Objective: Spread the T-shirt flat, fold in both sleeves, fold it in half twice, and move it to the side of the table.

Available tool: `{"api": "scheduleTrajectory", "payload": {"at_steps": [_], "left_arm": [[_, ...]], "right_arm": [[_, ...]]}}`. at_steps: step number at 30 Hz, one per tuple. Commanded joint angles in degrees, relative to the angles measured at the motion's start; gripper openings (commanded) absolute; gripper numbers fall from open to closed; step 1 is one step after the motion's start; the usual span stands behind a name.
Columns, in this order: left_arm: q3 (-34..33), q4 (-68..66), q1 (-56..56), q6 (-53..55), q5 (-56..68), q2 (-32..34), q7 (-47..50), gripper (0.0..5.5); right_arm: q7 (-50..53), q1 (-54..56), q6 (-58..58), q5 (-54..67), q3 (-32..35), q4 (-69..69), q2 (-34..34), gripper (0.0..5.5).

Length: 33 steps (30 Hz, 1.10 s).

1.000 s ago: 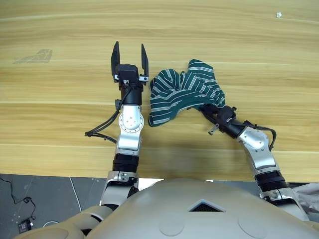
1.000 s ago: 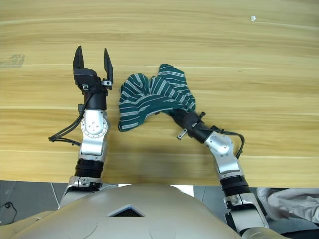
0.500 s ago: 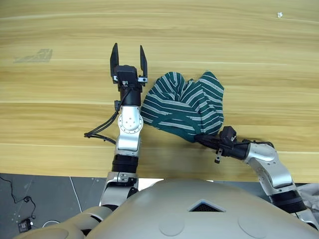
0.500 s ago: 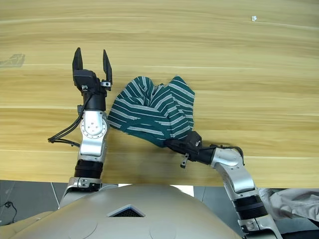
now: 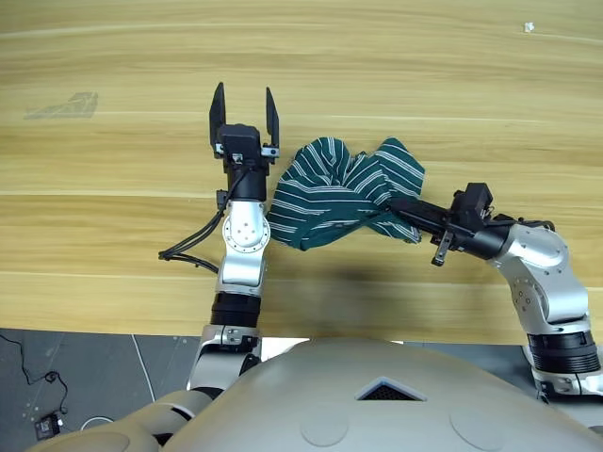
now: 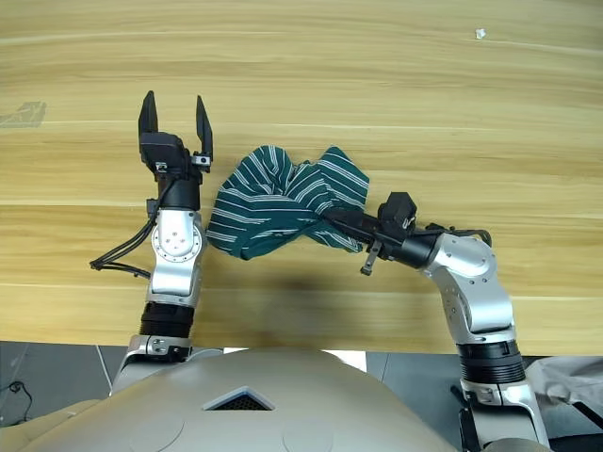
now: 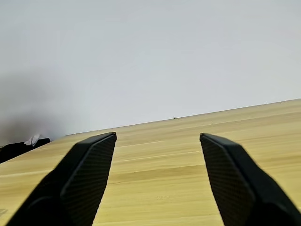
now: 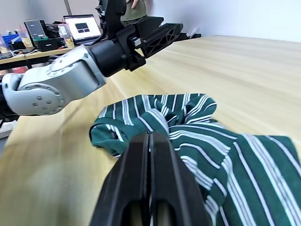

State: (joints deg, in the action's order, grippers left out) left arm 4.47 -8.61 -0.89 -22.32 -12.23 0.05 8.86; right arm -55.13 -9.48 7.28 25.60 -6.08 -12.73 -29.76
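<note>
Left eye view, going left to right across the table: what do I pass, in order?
A faint grey mark → left gripper, open → green striped T-shirt, bunched up → right gripper, shut on the shirt's right side → small white scrap.

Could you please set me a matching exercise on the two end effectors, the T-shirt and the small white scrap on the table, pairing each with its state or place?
Things:
1. left end effector
2. right end effector
3. T-shirt
4. white scrap

States or places:
A. bunched up in a heap, not spread flat
B. lying alone at the far right of the table
C. open, holding nothing, beside the cloth's left edge
D. shut on the striped cloth's right edge

Pairs: 1-C, 2-D, 3-A, 4-B
</note>
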Motion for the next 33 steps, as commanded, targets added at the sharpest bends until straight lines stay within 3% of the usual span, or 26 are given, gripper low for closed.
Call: {"api": "scheduleTrajectory", "payload": {"at_steps": [1, 11, 21, 33], "left_arm": [[0.7, 4.6, 1.0, 1.5, -2.1, 1.0, -0.6, 3.33], [8.6, 23.6, 24.7, -1.5, -4.4, 11.2, -12.2, 3.33], [11.0, 25.9, 33.9, -0.7, -4.1, 16.7, -18.0, 3.33], [13.4, 23.1, 33.6, 0.9, -11.0, 15.4, -15.1, 5.11]], "right_arm": [[2.5, 3.0, -0.8, -2.2, -0.2, 1.2, 1.6, 0.03], [9.1, 12.5, -0.2, -4.0, 0.0, 4.3, 7.0, 0.03], [12.5, 14.2, -1.7, -6.5, 0.5, 5.9, 8.6, 0.03], [12.6, 13.1, -0.7, -5.7, -0.6, 2.6, 9.7, 0.00]]}}
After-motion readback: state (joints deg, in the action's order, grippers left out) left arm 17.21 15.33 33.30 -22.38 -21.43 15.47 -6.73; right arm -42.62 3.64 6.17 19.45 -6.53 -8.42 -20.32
